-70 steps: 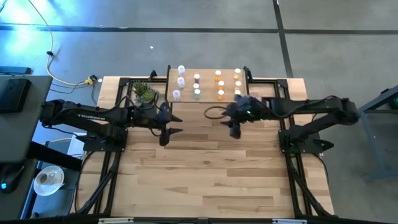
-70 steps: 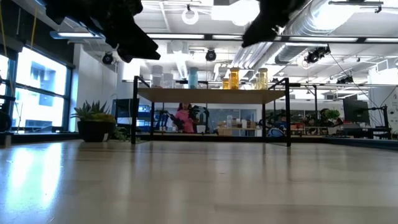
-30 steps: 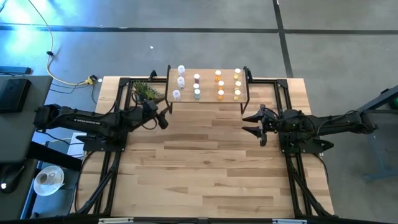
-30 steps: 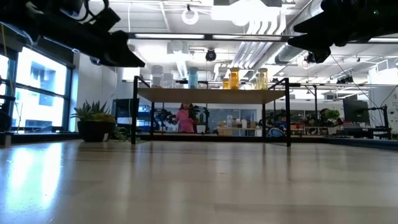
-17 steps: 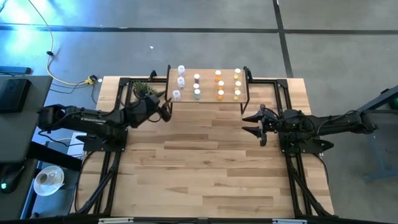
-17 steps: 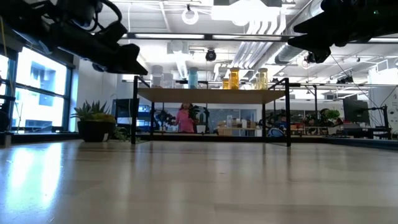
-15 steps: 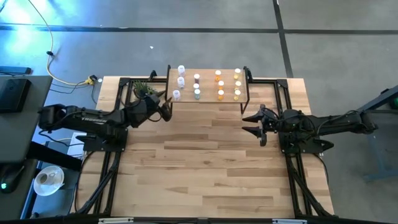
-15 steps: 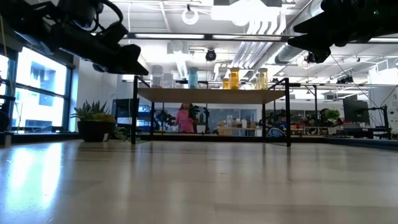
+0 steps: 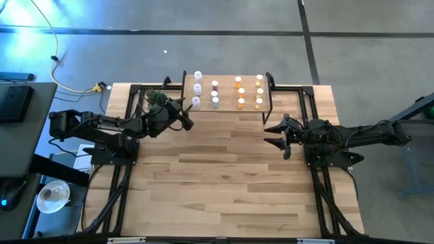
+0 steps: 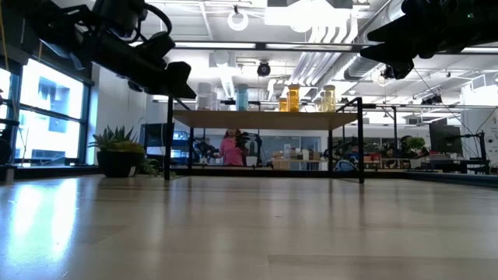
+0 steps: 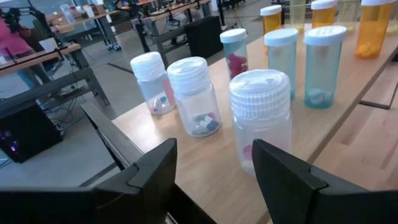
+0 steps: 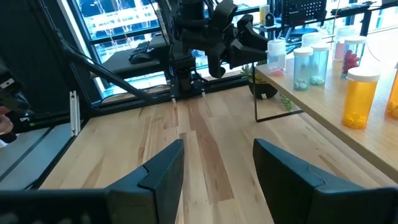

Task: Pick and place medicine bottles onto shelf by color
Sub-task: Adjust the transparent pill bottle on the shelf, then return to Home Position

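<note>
The shelf (image 9: 226, 95) stands at the table's far middle with several medicine bottles upright on its board: clear white-capped ones (image 9: 192, 103) at its left, then pink and teal (image 9: 215, 100), orange (image 9: 239, 91) and yellow (image 9: 258, 91). My left gripper (image 9: 188, 114) is open and empty just off the shelf's near left corner; in the left wrist view its fingers (image 11: 214, 149) face the nearest clear bottle (image 11: 261, 118) without touching it. My right gripper (image 9: 270, 134) is open and empty over the table right of centre, clear of the shelf.
A small green potted plant (image 9: 156, 100) stands on the table just left of the shelf, beside my left arm. Black frame rails (image 9: 305, 102) run along the table's sides. The wood tabletop (image 9: 224, 183) stretches in front of the shelf. A person in pink (image 10: 231, 148) is far behind.
My left gripper has gone toward the table's far edge, up to the shelf's near left corner, and stays open. The nearest clear bottle has shifted slightly right; the others have not moved.
</note>
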Action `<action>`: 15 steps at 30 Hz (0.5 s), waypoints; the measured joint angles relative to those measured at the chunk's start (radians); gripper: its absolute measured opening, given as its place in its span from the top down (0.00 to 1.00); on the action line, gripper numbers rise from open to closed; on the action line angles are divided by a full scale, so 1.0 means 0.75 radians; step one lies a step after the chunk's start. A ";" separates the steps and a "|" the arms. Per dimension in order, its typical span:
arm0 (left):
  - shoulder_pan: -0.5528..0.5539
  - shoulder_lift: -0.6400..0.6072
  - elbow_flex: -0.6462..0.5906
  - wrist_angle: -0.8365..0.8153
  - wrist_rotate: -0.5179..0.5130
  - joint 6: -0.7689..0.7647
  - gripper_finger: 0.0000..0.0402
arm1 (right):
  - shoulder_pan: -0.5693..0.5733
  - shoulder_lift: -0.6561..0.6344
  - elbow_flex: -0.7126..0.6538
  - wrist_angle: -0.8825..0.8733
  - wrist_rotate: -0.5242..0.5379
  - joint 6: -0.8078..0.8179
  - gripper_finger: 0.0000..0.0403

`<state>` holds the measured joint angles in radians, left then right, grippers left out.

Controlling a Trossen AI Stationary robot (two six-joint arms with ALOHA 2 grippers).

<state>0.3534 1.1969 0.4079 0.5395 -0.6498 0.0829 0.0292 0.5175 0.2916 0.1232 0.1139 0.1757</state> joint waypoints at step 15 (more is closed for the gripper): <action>-0.132 -0.288 0.004 -0.172 0.082 -0.039 0.50 | 0.000 0.001 0.000 -0.044 0.000 -0.032 0.54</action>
<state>0.2545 0.9811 0.4107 0.4108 -0.5886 0.0538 0.0292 0.5179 0.2916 0.0902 0.1139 0.1517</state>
